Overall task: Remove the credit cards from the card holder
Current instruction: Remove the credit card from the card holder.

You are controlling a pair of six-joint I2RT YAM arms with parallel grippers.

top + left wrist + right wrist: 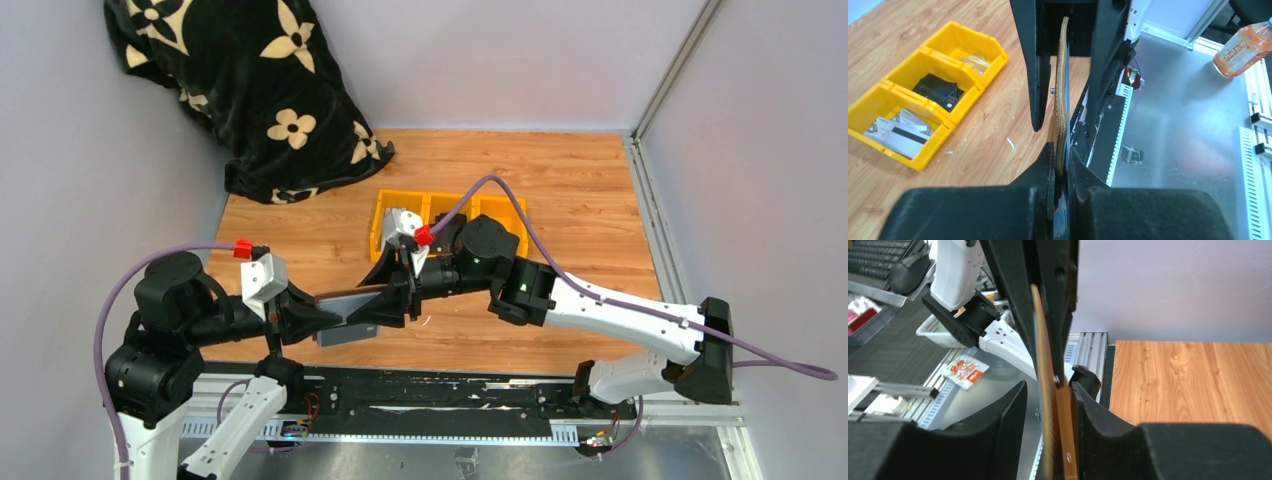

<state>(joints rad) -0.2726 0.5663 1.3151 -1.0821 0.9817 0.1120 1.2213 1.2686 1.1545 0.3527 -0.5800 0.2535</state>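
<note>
Bright, even light; soft shadows on wooden table (pixel 560 180); near jaws blurred, dark in wrist views.

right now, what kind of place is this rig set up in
Likely a robotics lab test cell: a wood-grain tabletop boxed in by plain grey walls and aluminium framing, with an office keyboard in view just outside it.

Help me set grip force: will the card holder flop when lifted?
Probably somewhat floppy: the card holder looks wavy edge-on. Likely light, being so thin in the left gripper. Its leaves gape, so it may fall open.
</note>
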